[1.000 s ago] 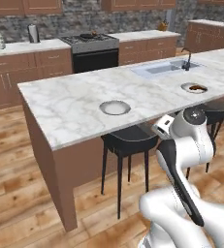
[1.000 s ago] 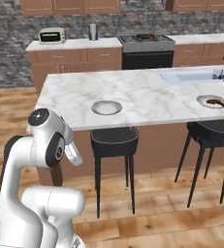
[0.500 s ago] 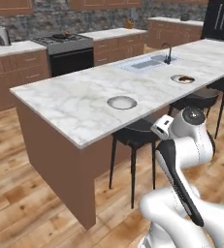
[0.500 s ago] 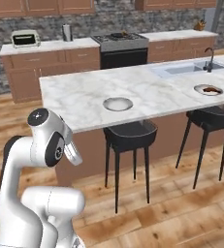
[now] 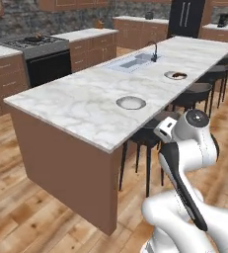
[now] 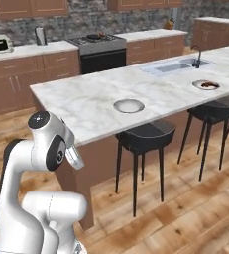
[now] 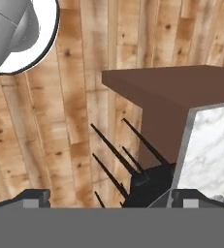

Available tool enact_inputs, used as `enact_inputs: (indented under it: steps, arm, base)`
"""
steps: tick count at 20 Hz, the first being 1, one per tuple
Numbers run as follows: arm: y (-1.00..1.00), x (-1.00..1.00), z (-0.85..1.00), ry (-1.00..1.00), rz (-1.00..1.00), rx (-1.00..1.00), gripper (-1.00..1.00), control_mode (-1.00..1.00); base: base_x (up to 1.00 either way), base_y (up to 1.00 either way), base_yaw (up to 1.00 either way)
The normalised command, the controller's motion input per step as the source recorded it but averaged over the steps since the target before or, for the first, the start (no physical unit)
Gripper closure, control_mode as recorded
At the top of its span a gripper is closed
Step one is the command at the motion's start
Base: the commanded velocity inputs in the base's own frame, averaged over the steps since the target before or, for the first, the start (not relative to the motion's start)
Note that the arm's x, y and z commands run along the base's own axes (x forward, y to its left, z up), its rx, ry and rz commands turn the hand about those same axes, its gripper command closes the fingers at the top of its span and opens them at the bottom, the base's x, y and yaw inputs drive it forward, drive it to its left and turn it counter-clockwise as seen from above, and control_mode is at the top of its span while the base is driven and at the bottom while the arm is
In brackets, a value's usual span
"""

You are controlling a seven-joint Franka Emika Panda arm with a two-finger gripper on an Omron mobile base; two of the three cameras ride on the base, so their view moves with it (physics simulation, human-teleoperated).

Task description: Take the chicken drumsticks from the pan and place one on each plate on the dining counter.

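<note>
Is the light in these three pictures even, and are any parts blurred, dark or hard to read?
Left base view: even soft light, the dining counter pale without glare; the far plate small, its dark content hard to read. Right base view: similar light; a faint shadow under the stool; the pan on the stove tiny and blurred. Hand view: sharp wood floor, dark stool legs foreshortened.

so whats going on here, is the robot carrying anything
No, it is carrying nothing. The white arm is folded up beside the dining counter, and in the hand view its gripper is open and empty, pointing down at the wooden floor and a black stool. Two plates sit on the marble top: the near plate looks empty, while the far plate by the sink has something dark brown on it. A pan rests on the stove at the back wall.
</note>
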Motion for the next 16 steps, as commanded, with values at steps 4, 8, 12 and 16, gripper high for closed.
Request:
enact_inputs:
  steps: [4, 8, 12, 16]
  arm:
    - [0.00, 0.00, 0.00, 0.00, 0.00, 0.00, -1.00, 1.00]
    - [0.00, 0.00, 0.00, 0.00, 0.00, 0.00, -1.00, 1.00]
    - [0.00, 0.00, 0.00, 0.00, 0.00, 0.00, -1.00, 1.00]
    - [0.00, 0.00, 0.00, 0.00, 0.00, 0.00, -1.00, 1.00]
  base:
    - [0.25, 1.00, -0.44]
    - [0.09, 1.00, -0.40]
    - [0.00, 1.00, -0.34]
    - [0.00, 1.00, -0.33]
